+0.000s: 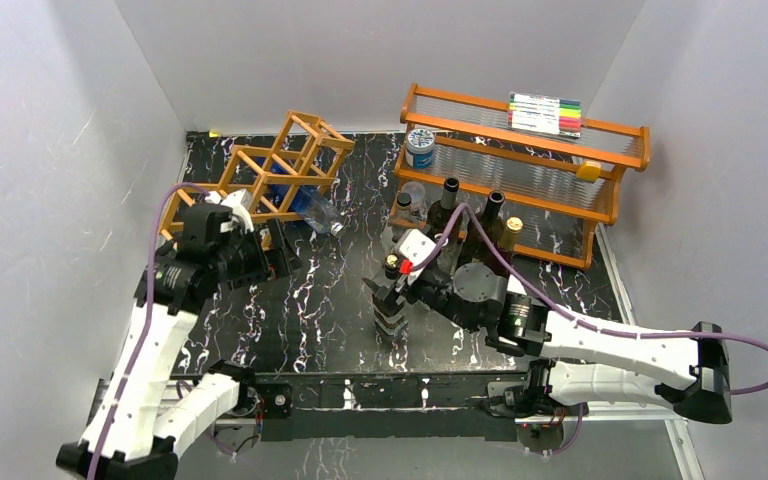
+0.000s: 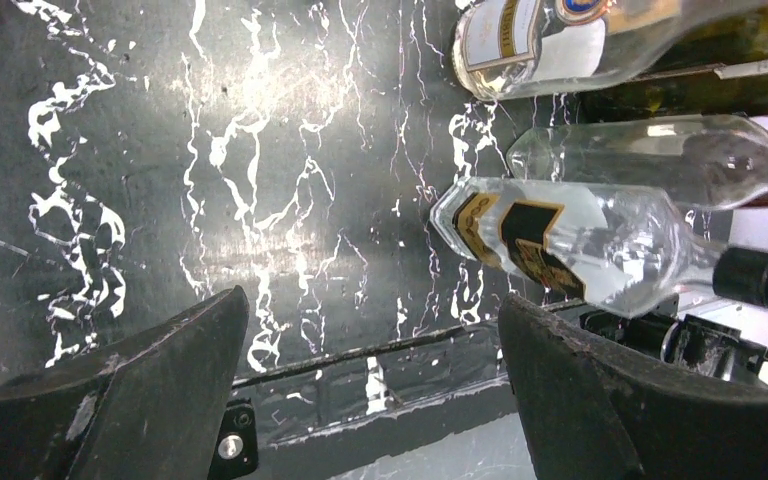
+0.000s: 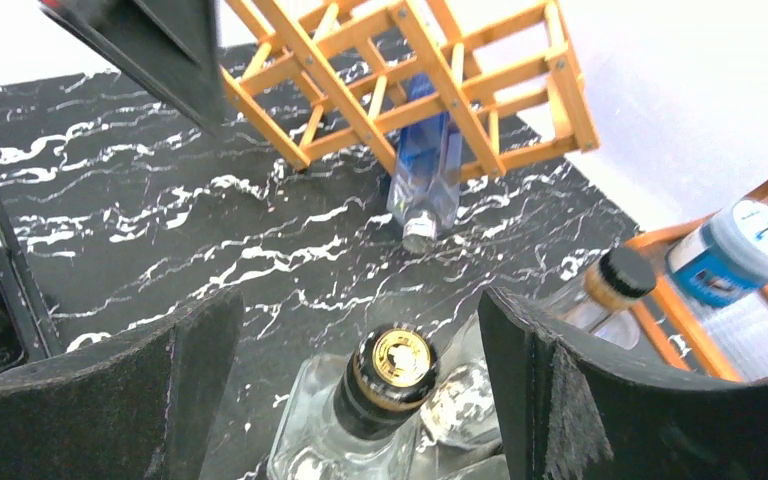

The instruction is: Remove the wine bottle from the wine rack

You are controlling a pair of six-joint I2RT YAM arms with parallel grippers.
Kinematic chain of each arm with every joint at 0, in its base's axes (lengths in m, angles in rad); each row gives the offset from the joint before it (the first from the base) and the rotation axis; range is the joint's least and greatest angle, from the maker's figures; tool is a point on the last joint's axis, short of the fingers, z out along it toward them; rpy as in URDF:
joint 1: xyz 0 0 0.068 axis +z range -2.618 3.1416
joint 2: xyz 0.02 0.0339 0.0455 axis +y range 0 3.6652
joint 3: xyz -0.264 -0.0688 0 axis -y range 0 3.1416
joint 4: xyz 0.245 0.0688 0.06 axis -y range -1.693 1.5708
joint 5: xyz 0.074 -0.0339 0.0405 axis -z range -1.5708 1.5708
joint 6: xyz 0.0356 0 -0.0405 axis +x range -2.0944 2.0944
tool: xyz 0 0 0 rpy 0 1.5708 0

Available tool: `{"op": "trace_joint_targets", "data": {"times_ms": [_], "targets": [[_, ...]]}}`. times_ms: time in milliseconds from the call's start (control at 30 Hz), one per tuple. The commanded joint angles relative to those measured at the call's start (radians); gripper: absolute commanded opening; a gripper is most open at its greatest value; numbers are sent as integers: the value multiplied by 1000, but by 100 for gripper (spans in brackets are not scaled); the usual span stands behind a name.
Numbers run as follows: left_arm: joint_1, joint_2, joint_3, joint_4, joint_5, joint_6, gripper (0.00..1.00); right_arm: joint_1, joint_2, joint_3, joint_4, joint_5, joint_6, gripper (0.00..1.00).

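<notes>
The wine rack (image 1: 282, 168), an orange-brown stick lattice, stands tilted at the back left and also appears in the right wrist view (image 3: 415, 80). A blue-tinted bottle (image 1: 317, 211) lies in a low cell of it, its neck (image 3: 422, 215) poking out toward the table. A clear wine bottle (image 1: 390, 322) with a black neck and gold cap (image 3: 393, 362) stands upright on the table. My right gripper (image 1: 390, 290) is open around its top, fingers apart from it (image 3: 360, 300). My left gripper (image 1: 272, 258) is open by the rack's foot and holds nothing (image 2: 375, 310).
An orange two-tier shelf (image 1: 560, 160) at the back right carries a marker pack (image 1: 545, 112) and a blue-lidded jar (image 1: 420, 148). Several bottles (image 1: 452, 205) stand in front of it. White walls close in the marbled black table (image 1: 300, 300).
</notes>
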Motion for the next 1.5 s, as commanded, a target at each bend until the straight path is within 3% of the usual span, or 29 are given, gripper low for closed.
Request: {"op": "trace_joint_targets", "data": {"times_ms": [0, 233, 500, 700, 833, 1333, 1467], "targets": [[-4, 99, -16, 115, 36, 7, 93, -2, -13, 129, 9, 8, -80, 98], [-8, 235, -56, 356, 21, -50, 89, -2, 24, 238, 65, 59, -189, 98], [-72, 419, -25, 518, -338, -192, 93, -2, -13, 231, 17, 54, -181, 98], [-123, 579, 22, 602, -472, -287, 98, -2, -88, 202, -30, 70, -115, 98], [-127, 649, 26, 691, -488, -358, 98, -2, -130, 198, -60, 86, -96, 98], [-128, 844, 85, 650, -659, -644, 98, -2, -185, 205, -104, 107, -53, 98], [-130, 868, 78, 647, -693, -658, 98, -2, -185, 205, -105, 109, -55, 98]]}}
